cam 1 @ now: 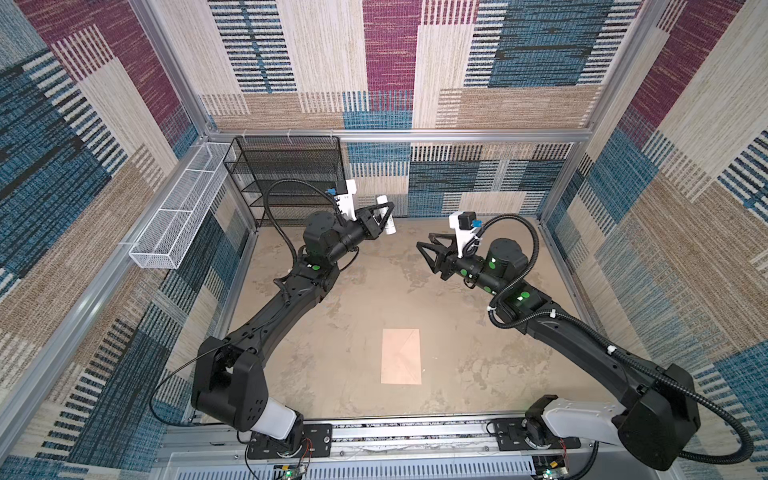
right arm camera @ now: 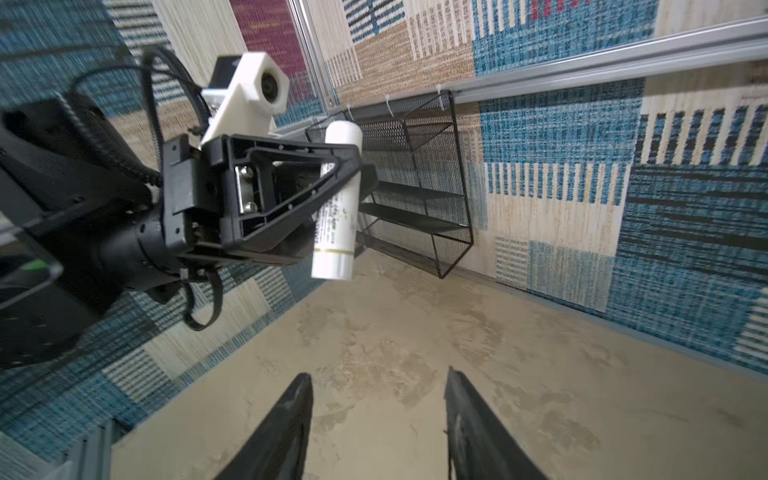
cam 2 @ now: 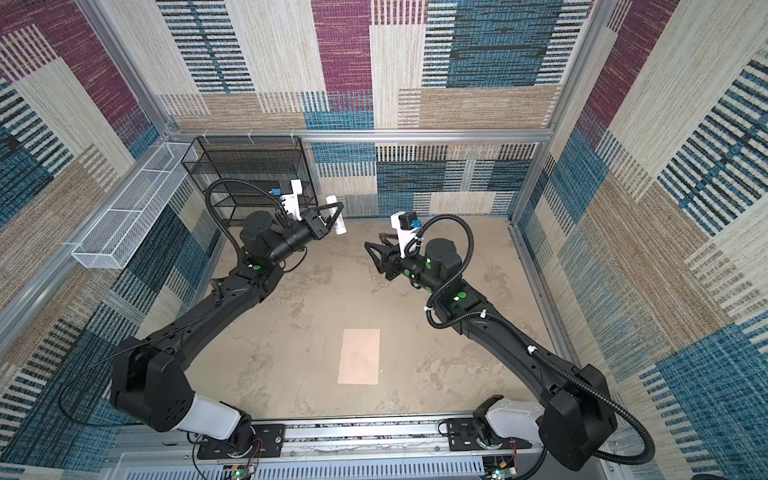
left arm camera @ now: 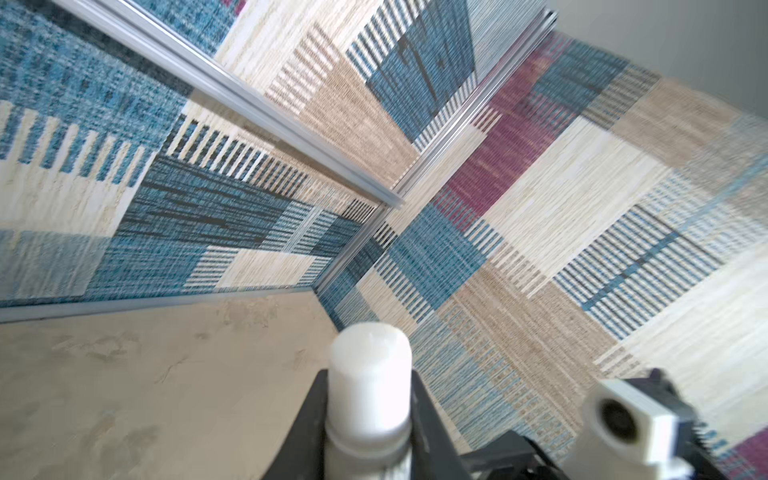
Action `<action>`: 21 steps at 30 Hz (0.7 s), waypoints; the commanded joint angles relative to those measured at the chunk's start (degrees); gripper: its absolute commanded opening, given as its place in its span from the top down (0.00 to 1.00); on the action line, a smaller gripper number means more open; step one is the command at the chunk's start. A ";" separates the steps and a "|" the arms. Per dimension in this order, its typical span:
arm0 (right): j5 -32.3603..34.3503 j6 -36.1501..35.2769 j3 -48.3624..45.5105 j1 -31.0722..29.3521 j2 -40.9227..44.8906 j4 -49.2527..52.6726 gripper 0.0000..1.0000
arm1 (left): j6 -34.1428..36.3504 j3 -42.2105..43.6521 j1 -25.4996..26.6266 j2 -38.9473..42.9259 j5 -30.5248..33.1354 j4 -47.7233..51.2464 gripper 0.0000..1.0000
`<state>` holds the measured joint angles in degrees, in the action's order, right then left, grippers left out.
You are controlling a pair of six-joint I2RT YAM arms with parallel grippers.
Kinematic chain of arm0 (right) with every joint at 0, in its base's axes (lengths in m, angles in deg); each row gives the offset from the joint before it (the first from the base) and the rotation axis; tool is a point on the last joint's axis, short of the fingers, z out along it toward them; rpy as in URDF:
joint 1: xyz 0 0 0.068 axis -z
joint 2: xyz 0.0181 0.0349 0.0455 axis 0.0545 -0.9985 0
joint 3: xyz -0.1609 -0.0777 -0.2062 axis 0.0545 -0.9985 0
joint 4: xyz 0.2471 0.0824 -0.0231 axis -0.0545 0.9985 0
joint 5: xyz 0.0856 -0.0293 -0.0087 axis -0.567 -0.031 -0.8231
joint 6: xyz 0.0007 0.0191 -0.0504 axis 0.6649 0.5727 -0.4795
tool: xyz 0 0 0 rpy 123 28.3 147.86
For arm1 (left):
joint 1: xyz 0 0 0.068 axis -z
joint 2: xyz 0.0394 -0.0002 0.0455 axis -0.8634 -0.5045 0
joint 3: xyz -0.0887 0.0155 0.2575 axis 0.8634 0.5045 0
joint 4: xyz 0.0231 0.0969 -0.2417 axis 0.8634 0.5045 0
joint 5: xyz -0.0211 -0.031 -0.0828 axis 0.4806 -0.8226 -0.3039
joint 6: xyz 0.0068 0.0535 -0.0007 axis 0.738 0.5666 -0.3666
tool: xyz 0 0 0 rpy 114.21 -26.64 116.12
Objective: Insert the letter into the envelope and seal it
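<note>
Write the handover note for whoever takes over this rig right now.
Left gripper: shut on the white tube, held up near the black mesh rack.
Right gripper: open, empty, in the air opposite it.
Envelope: flat on the table, front centre, flap folded down. Letter not in view, likely inside.
Left to do: uncap the tube with the right gripper, then glue and seal the envelope.

Matt peach paper envelope (cam 1: 401, 356); smooth white plastic tube (right arm camera: 334, 232); black metal mesh rack (cam 1: 286, 174); mottled matt surface (cam 1: 357, 299); woven cloth walls (cam 1: 540, 104).
</note>
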<state>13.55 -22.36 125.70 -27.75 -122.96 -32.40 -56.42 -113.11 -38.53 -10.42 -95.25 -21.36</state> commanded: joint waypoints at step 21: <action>-28.48 37.01 4.53 3.58 -17.55 -44.01 0.55 | -22.56 -1.08 -0.20 -7.22 -17.47 -33.90 1.00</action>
<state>-12.48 11.32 128.87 -24.16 -139.57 -71.67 -78.10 -113.85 -38.80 -17.61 -111.69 -51.44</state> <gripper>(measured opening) 0.457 0.264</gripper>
